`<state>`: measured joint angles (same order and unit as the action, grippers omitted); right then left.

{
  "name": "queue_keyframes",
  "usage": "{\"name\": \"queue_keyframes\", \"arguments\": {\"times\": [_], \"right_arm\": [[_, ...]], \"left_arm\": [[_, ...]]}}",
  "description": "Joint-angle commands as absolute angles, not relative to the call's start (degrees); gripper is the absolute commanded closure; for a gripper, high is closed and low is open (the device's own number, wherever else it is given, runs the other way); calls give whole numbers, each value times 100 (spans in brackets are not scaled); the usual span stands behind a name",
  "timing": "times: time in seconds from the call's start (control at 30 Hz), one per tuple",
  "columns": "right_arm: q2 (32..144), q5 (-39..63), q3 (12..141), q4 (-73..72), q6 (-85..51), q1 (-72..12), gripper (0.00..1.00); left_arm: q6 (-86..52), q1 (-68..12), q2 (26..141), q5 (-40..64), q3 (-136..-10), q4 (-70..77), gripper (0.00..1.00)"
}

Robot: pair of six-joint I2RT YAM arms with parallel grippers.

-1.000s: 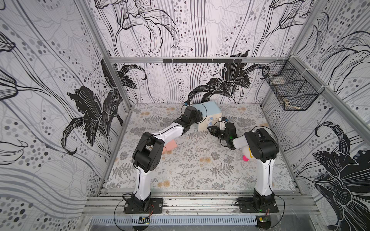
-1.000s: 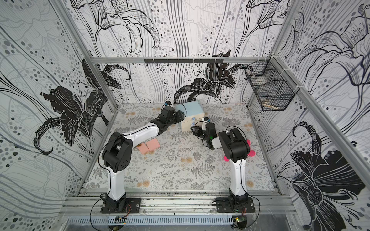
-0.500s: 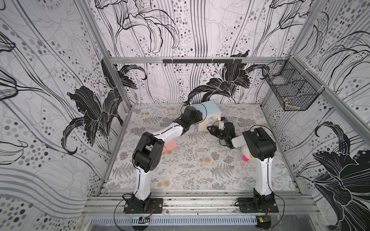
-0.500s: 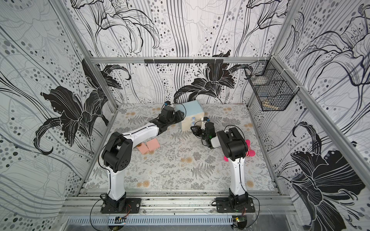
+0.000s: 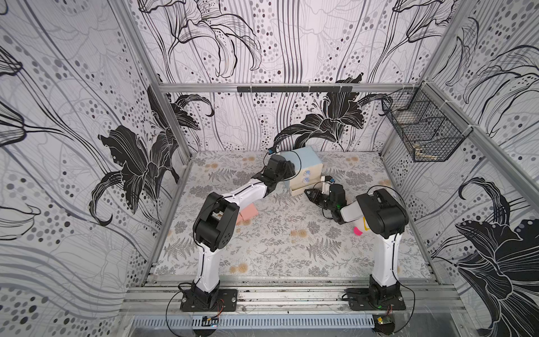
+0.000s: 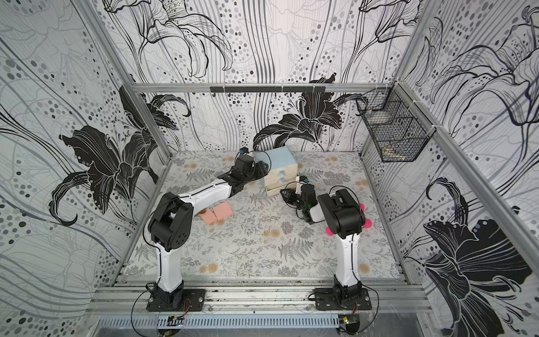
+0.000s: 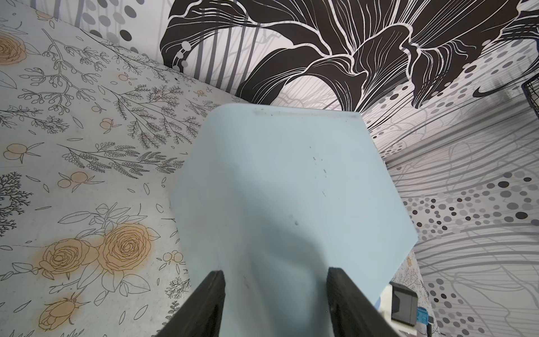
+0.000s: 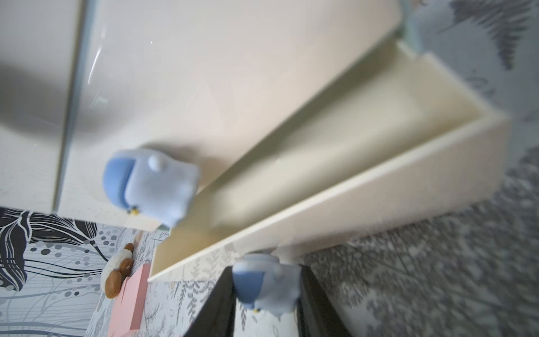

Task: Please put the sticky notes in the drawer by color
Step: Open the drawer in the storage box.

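The drawer (image 5: 306,163) (image 6: 278,162) is a light blue chest with cream fronts near the back wall. Its bottom tray (image 5: 299,191) (image 8: 364,163) stands pulled out a little and looks empty. My right gripper (image 5: 306,192) (image 8: 267,277) is shut on that tray's blue knob (image 8: 262,287). My left gripper (image 5: 287,172) (image 7: 275,274) rests against the chest's blue shell (image 7: 291,189), jaws apart, pinching nothing. Two pink sticky notes (image 6: 223,210) (image 6: 208,218) lie on the mat beside the left arm; one of them (image 5: 248,213) shows in a top view, another pink pad (image 8: 131,303) in the right wrist view.
A black wire basket (image 5: 423,134) (image 6: 393,131) hangs on the right wall. A pink plush toy (image 5: 358,230) (image 6: 329,231) lies mostly hidden under the right arm. A small brown-and-white toy (image 8: 116,274) sits by the pink pads. A second blue knob (image 8: 148,183) sits on the front above.
The right jaws have narrowed onto the bottom knob, and the right wrist has shifted slightly away from the chest. The left arm has stayed put.
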<state>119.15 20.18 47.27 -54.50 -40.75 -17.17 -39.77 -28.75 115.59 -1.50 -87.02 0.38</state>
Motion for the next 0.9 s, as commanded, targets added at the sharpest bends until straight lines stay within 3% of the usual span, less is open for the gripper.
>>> {"name": "queue_keyframes", "arguments": {"times": [0.0,0.4,0.73,0.87], "right_arm": [[11587,1789,4288,-5420,-4042,-1731,76],[10942,1528,3375,-5327,-3872,-1731,76],[10542,1494,3276,-5169,-3794,-1731,50],[10090,1429,3097,-5003,-3720,-1729,46]], "left_arm": [[-3844,-2831,11615,-141,-8544,-213,39],[-3836,-2821,11573,-149,-8451,-175,39],[-3820,-2822,11480,-158,-8438,-176,39],[-3806,-2821,11380,-149,-8418,-174,38]]}}
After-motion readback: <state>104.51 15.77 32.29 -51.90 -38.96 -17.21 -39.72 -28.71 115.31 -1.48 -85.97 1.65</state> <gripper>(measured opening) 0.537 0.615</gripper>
